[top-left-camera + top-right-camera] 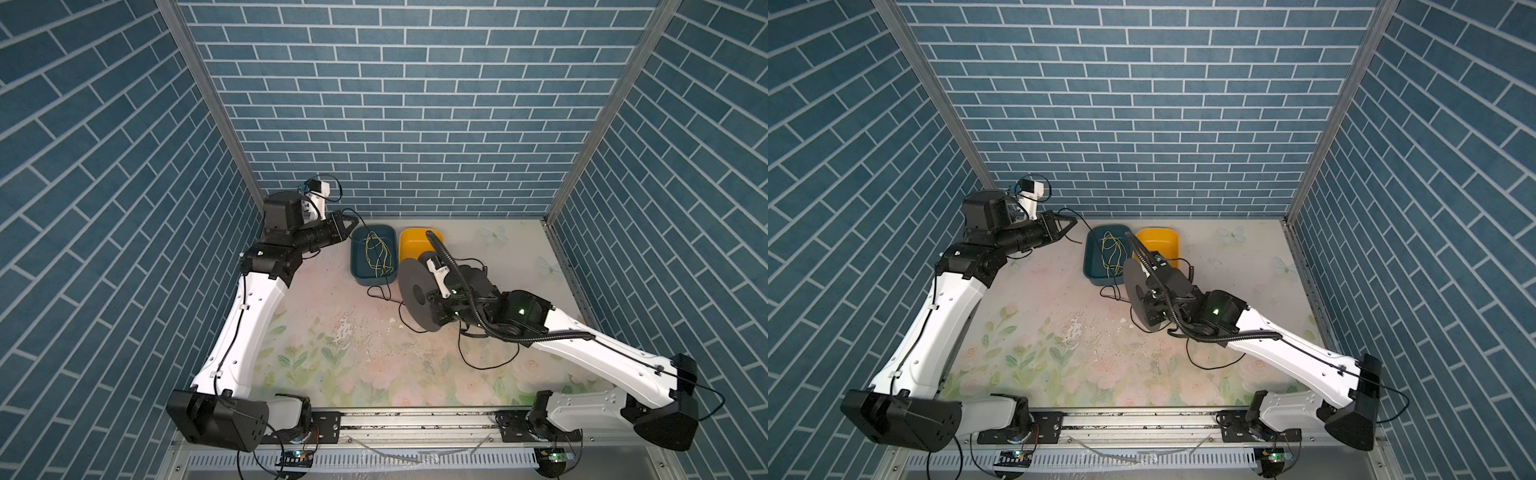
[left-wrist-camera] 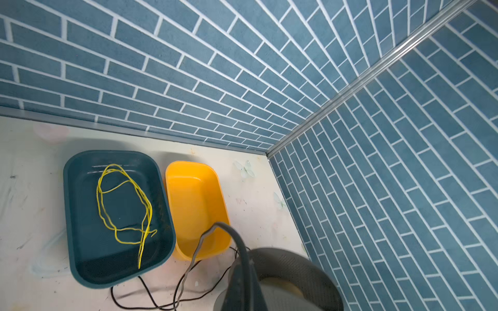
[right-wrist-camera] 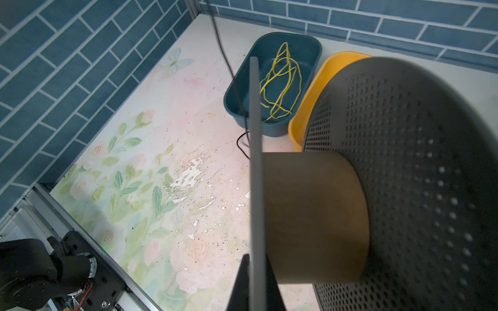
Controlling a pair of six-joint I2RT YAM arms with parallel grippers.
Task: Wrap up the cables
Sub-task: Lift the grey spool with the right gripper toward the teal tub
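left claw (image 1: 352,226): shut tight, pinching the thin glossy black cable (image 3: 220,40) near its end. It sits by the far left corner of the teal rectangular plastic tray (image 1: 360,266), close to the back wall.
right claw (image 3: 256,272): clamped on the thin solid flange of the dark grey spool (image 1: 415,291), one finger on each face.
spool: on edge, axis roughly level, solid flange towards my left arm. The perforated flange is on the far side and the brown core is bare, with no turns on it in the right wrist view. Can't tell if its rim touches the table (image 1: 332,353).
cable: runs from my left claw down across the teal tray and makes a small loop on the floral table just in front of the tray. It then passes under the spool and lies in a wide slack loop near my right forearm.
teal tray: holds a loose yellow-green wire (image 2: 149,215).
yellow plastic tub (image 1: 415,245): just beside the teal tray, partly behind the spool.
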